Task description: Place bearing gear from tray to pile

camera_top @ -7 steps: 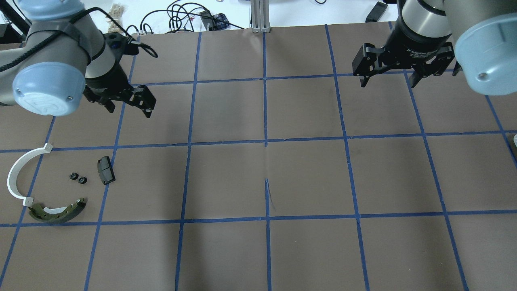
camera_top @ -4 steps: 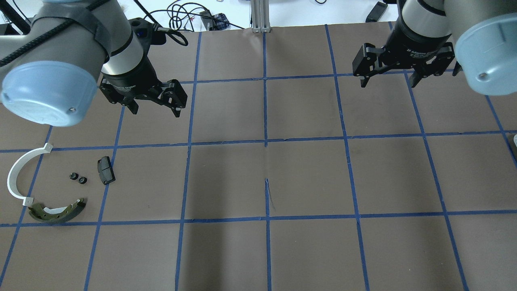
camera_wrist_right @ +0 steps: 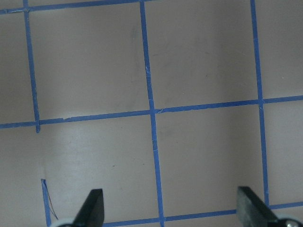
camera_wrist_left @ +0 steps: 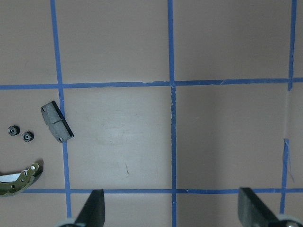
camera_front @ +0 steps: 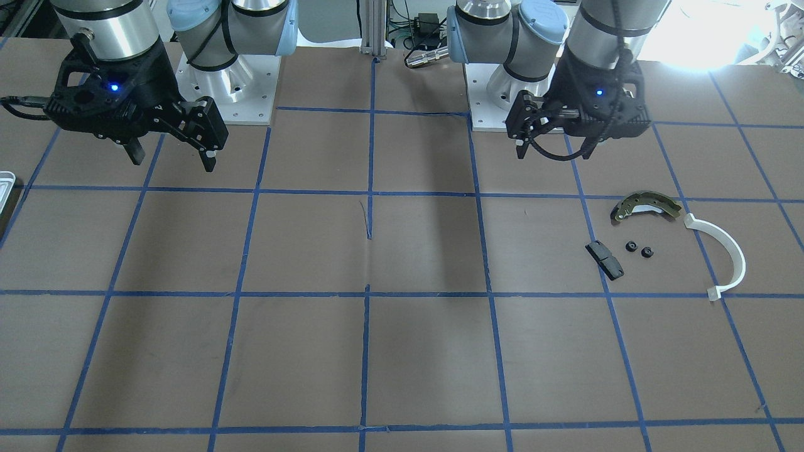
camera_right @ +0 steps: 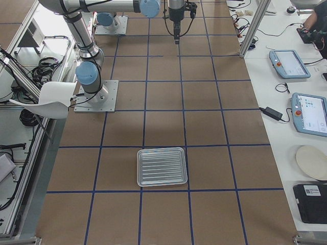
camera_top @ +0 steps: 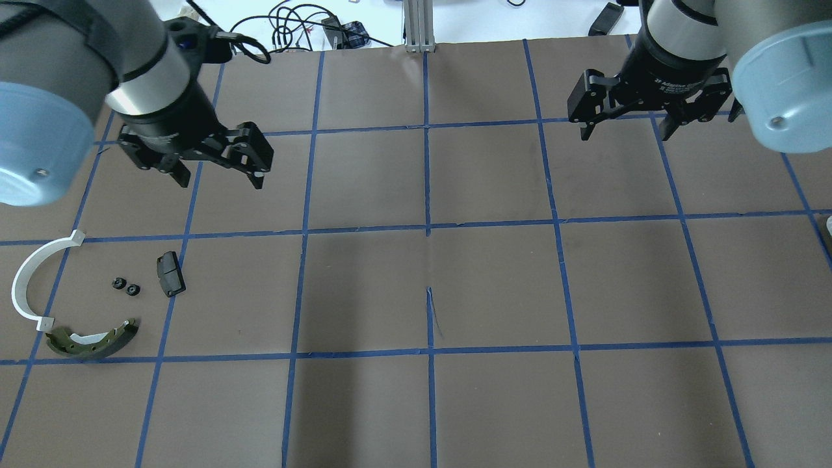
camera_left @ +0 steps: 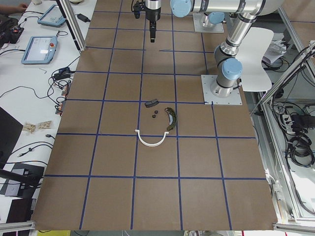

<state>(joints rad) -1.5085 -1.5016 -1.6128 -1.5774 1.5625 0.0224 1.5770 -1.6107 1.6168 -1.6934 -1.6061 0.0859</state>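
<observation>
Two small black bearing gears [camera_top: 125, 286] lie side by side in the pile, between the white half-ring [camera_top: 26, 281], the black block [camera_top: 170, 273] and the olive brake shoe [camera_top: 91, 342]. They also show in the left wrist view [camera_wrist_left: 20, 133]. The pale tray [camera_right: 161, 167] holds nothing. My left gripper [camera_top: 219, 177] is open and empty, high above the table, behind and to the right of the pile. My right gripper [camera_top: 625, 132] is open and empty at the far right.
The tray's edge just shows at the right rim of the overhead view [camera_top: 830, 227]. Cables [camera_top: 292, 26] and an aluminium post [camera_top: 416, 26] lie beyond the far table edge. Blue tape lines grid the brown table [camera_top: 429, 286].
My left arm swung right and then back left a little, staying high and open. The right arm and the pile have not moved.
</observation>
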